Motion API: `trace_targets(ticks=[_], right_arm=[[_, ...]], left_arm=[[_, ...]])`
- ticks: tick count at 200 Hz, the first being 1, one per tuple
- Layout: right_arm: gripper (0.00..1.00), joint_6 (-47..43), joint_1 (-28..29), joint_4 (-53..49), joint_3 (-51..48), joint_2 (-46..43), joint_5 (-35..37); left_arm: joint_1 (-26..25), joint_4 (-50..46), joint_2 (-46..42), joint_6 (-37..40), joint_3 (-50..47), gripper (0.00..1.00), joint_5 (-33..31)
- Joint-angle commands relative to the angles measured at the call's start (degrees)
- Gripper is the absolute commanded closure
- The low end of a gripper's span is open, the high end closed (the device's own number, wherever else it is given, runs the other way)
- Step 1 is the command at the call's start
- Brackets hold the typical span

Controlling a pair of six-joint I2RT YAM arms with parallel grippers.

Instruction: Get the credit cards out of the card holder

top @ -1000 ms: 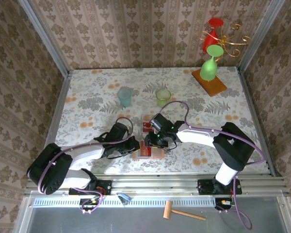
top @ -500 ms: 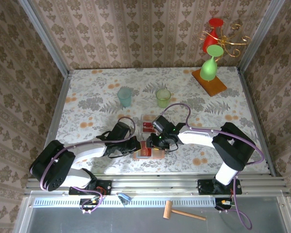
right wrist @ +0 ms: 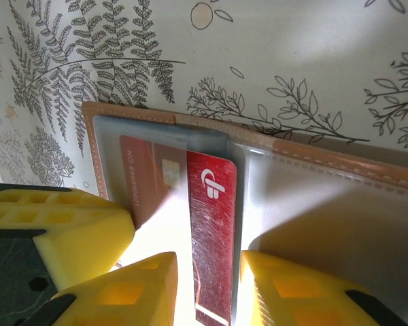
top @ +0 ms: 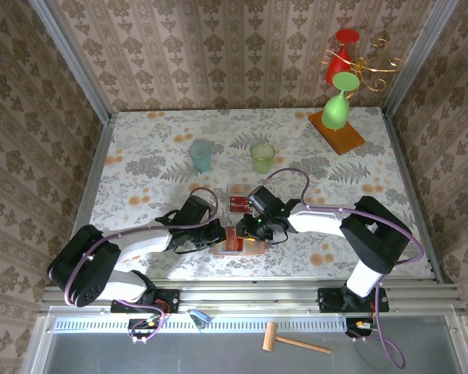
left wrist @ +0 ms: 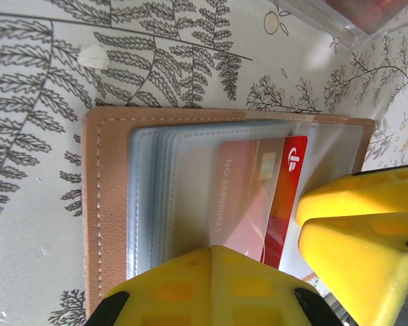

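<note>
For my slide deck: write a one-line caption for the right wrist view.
Right gripper straddles a red card partly out of an open tan wallet on a floral tablecloth.

A robot lab cell dressed as a home: damask wallpaper panels [top: 249, 54] in aluminium posts [top: 70, 58] enclose the floral-clothed table [top: 140, 156], with robot arms [top: 320, 220] bolted to a rail [top: 249, 292] at its near edge.

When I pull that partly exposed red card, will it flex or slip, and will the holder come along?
The red card looks thin but stiff: its exposed edges run straight and flat. Its glossy, scuffed face suggests it may slip in a light pinch. Much of it sits under a clear sleeve of the card holder, so the light holder could drag along unless pinned.
</note>
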Motion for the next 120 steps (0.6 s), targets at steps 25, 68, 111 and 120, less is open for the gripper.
trace_targets(ticks=[25, 68, 111, 120], right_arm=[[0.71, 1.42, -0.83, 3.21, -1.8, 0.69, -2.44], [0.72, 2.32, -1.25, 5.79, -2.7, 1.83, -4.09], [0.72, 2.6, -1.41, 6.52, -3.01, 2.23, -4.58], [0.72, 2.63, -1.4, 6.47, -3.1, 2.23, -4.51]], left_arm=[[-0.19, -2.54, 0.09, 1.39, 0.45, 0.96, -1.05], [-0.23, -2.34, 0.17, 1.28, 0.16, 0.96, -1.14], [-0.22, -1.32, 0.11, 0.61, -0.7, 0.96, -0.92], [-0.21, -1.17, -0.12, 0.42, -0.72, 0.96, -0.87]])
